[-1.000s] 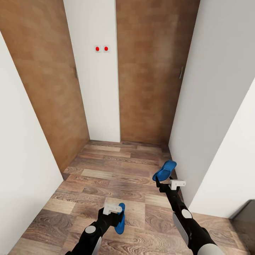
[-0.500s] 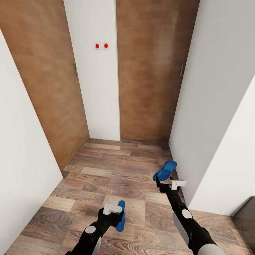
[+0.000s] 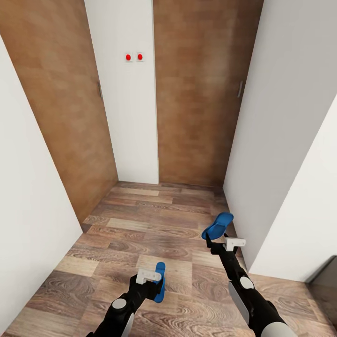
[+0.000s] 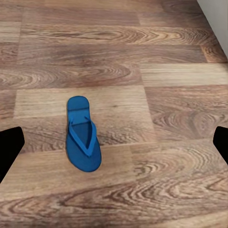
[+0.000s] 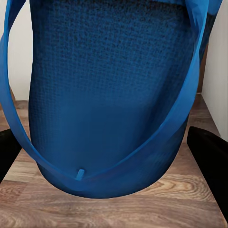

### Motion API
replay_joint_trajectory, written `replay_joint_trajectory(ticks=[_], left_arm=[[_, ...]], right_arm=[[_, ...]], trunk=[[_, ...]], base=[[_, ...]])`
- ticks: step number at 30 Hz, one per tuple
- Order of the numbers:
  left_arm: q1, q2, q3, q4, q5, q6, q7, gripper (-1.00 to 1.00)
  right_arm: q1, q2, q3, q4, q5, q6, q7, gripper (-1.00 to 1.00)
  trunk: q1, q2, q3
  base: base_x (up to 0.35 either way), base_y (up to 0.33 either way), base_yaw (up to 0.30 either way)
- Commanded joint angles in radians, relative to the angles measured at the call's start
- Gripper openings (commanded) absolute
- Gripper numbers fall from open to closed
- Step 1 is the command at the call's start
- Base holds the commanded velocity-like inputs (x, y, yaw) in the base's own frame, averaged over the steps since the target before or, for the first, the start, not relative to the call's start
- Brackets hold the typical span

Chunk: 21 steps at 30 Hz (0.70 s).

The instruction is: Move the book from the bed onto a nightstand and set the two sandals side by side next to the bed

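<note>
Clamped in the right claw [image 3: 211, 242] and lifted clear of the wood-plank floor [image 3: 140, 220]: one blue sandal [image 3: 218, 225], sole tilted, close to the floor's right edge beside the white wall [image 3: 281, 140]. Seen close up in the right wrist view, with straps arching over the sole between the two dark fingers. Flat on the floor, straps up, near its nearer edge: the other sandal [image 4: 83, 135], under the left claw [image 3: 152, 283], fingers spread wide apart and not touching it. Farther off, two brown wooden doors [image 3: 196, 93].
</note>
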Motion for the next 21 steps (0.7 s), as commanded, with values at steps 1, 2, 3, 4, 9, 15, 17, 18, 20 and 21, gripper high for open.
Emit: replay_joint_trajectory(ticks=[1,2,3,4,9,15,17,18,20,21], left_arm=[[0.0,0.0,0.002,-0.002,-0.006,0.005,-0.005,1.0],[0.0,0.0,0.002,-0.002,-0.006,0.004,-0.005,1.0],[0.0,0.001,0.002,-0.002,-0.006,0.003,-0.005,1.0],[0.0,0.001,0.002,-0.002,-0.006,0.003,-0.005,1.0],[0.0,0.001,0.002,-0.002,-0.006,0.003,-0.004,1.0],[0.0,0.001,0.002,-0.002,-0.006,0.002,-0.004,1.0],[0.0,0.001,0.002,-0.002,-0.006,0.002,-0.004,1.0],[0.0,0.001,0.002,-0.002,-0.006,0.002,-0.004,1.0],[0.0,0.001,0.002,-0.002,-0.005,0.002,-0.004,1.0],[0.0,0.001,0.002,-0.002,-0.005,0.002,-0.004,1.0]], right_arm=[[-0.001,-0.001,0.003,0.001,-0.011,-0.004,0.005,-1.0],[-0.001,-0.001,0.003,0.001,-0.011,-0.004,0.005,-1.0],[-0.001,-0.001,0.003,0.0,-0.011,-0.004,0.005,-1.0],[-0.001,-0.001,0.003,0.001,-0.011,-0.004,0.005,-1.0],[-0.001,-0.001,0.004,-0.001,-0.011,-0.004,0.005,-1.0],[-0.001,-0.001,0.005,-0.001,-0.011,-0.004,0.005,-1.0],[-0.001,-0.001,0.005,-0.001,-0.011,-0.004,0.005,-1.0],[-0.001,-0.001,0.005,-0.001,-0.011,-0.004,0.005,-1.0],[-0.001,-0.001,0.005,-0.001,-0.011,-0.004,0.005,-1.0],[-0.001,-0.001,0.005,-0.001,-0.011,-0.004,0.005,-1.0]], trunk=[[0.0,0.0,-0.001],[0.0,0.0,-0.001],[0.0,0.0,-0.001],[0.0,0.0,-0.001],[0.0,0.0,-0.001],[0.0,0.0,-0.001],[0.0,0.0,-0.001],[0.0,0.0,-0.001],[0.0,0.0,-0.001],[0.0,0.0,-0.001]], base=[[0.0,0.0,0.0],[0.0,0.0,0.0],[0.0,0.0,0.0],[0.0,0.0,0.0],[0.086,-0.074,0.0],[0.129,-0.118,0.0],[0.027,-0.025,0.0],[0.015,-0.014,0.0],[0.05,-0.058,0.0],[0.12,-0.117,0.0]])
